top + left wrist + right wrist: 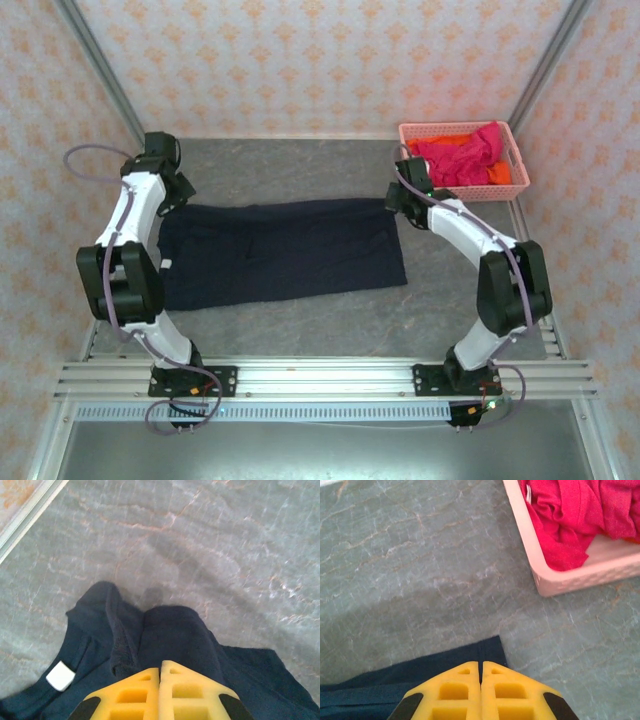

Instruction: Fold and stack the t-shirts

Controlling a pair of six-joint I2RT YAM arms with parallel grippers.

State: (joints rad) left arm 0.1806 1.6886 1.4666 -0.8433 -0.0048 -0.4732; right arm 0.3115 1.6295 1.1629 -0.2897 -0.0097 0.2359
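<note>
left gripper [160, 666] and right gripper [481, 664] each shut at a navy t-shirt [290, 250] corner

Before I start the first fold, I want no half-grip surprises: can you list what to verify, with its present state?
1. Is the left gripper shut on the navy t-shirt? Cloth bunches up into its closed fingers: ok.
2. Is the right gripper holding the shirt's far right corner? It is shut right at that corner, but pinched cloth: cannot tell.
3. Does the rest of the navy t-shirt lie flat? Ok.
4. Is there bare table on the near side to fold toward? Ok.
5. Are the magenta-red t-shirt and orange t-shirt out of the way in the pink basket? Ok.
</note>
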